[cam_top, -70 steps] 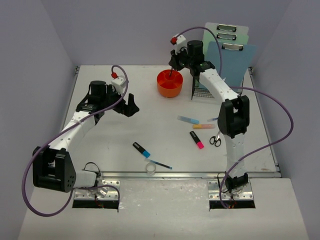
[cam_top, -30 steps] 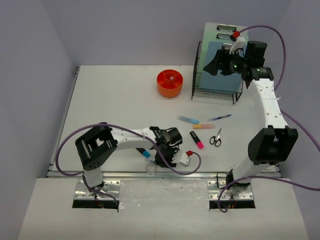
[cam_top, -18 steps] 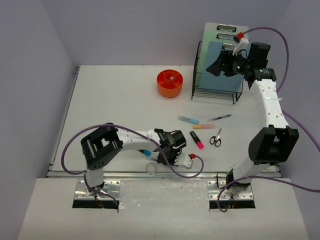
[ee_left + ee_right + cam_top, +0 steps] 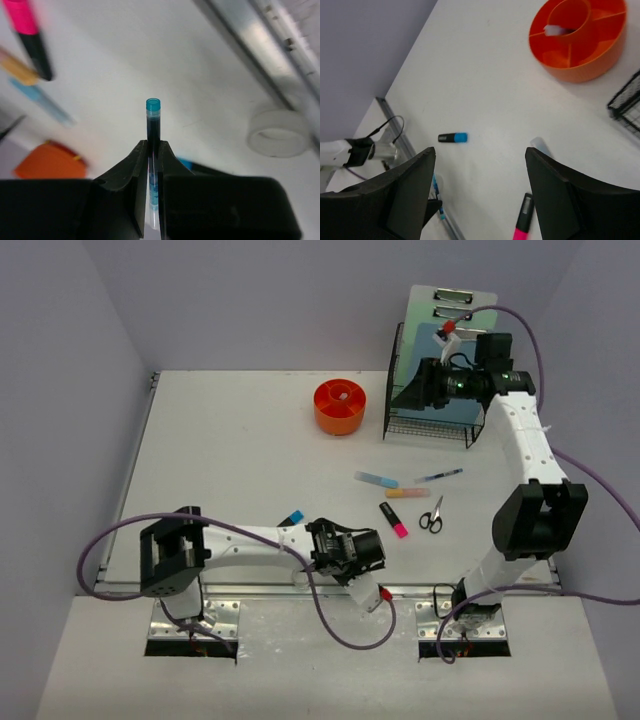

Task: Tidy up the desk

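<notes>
The left gripper (image 4: 152, 145) is clamping a thin blue pen (image 4: 153, 120) between its closed fingers. The capped end of the pen is sticking out past the fingertips. The grip is sitting on the shaft below the cap, probably so that the pen is not slipping while it is being carried to a container. This gripper is working low over the near edge of the desk (image 4: 220, 440). The metal rail (image 4: 240, 37) and a roll of clear tape (image 4: 279, 132) are lying just to one side of it, and a pink highlighter (image 4: 30, 35) is lying farther ahead.

The right gripper (image 4: 480, 200) is hanging high above the far side of the desk. Its fingers are standing wide apart and are holding nothing. The orange tray (image 4: 580, 40) and a corner of the black wire rack (image 4: 625, 105) are lying well below it. It seems to be on its way to take the pen from the left gripper.

The desk is showing a flat, smooth white top, so thin things are lying flat on it and are asking for a low, careful pinch. Scissors (image 4: 432, 515) and other highlighters are lying scattered between the two grippers. Pale lavender walls (image 4: 100, 320) are closing the desk in on three sides.
</notes>
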Available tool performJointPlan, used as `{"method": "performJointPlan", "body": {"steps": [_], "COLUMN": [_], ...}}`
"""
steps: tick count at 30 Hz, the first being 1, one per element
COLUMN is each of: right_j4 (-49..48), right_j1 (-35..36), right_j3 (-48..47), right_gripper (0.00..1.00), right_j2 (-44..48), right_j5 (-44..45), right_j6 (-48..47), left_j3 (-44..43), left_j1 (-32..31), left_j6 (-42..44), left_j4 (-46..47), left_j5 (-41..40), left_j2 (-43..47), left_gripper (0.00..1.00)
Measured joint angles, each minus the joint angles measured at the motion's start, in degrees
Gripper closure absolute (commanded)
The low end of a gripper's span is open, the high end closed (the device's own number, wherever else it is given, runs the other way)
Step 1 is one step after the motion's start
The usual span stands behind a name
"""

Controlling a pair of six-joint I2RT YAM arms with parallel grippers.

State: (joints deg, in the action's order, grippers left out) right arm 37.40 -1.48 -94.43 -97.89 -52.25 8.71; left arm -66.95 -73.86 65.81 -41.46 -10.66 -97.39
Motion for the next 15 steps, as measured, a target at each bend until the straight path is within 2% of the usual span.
{"method": "performJointPlan", "body": {"steps": [3, 7, 15], "right_j4": [3.78, 7.02, 9.35], "right_j1": [5.48, 13.19, 23.02], "right_j3": [2.47, 7.66, 11.23], "right_gripper": [0.26, 0.21, 0.08], "right_j2": [-0.92, -1.76, -5.99], "right_j5": [-1.1, -2.72, -5.44], "right_j6": [-1.86, -2.5, -1.5], "left_j3": [5.09, 10.16, 15.07], "left_j1": [-2.15, -2.73, -4.78], "left_j6": [6.92, 14.92, 24.05], "left_j4": [5.5, 11.13, 19.03], "left_j5": [-6.74, -13.9, -20.53], "left_j2": [5.55, 8.78, 12.42], "left_gripper": [1.0, 1.0, 1.0]}}
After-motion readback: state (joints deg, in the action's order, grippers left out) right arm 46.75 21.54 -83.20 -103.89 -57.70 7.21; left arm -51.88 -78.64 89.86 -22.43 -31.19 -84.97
